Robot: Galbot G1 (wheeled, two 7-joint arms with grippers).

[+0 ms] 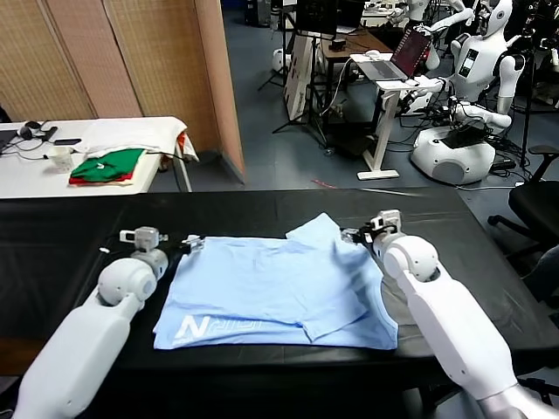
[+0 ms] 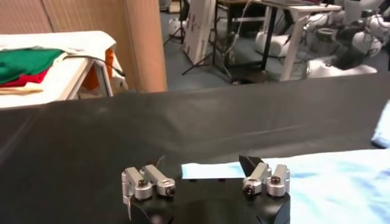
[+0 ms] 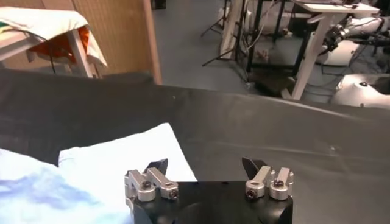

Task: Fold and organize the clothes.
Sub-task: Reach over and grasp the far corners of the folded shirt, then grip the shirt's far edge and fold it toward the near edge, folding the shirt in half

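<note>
The clothes are one pale light-blue T-shirt (image 1: 271, 292) lying flat and partly folded on the black table (image 1: 79, 253). White lettering shows at its near left corner, and one sleeve sticks out at the far right. My left gripper (image 1: 189, 243) sits at the shirt's far left corner, open, with the shirt's edge (image 2: 210, 171) just ahead of its fingers (image 2: 263, 177). My right gripper (image 1: 355, 235) is at the far right by the sleeve (image 3: 122, 159), also open and holding nothing. In the wrist views the left gripper (image 2: 206, 168) and right gripper (image 3: 204, 165) both show wide gaps.
A white side table (image 1: 35, 175) at the back left carries folded green and red garments (image 1: 109, 165). A wooden partition (image 1: 157, 61) stands behind the table. Other robots (image 1: 476, 78), a laptop stand (image 1: 393, 78) and a black chair (image 1: 537, 205) fill the floor beyond.
</note>
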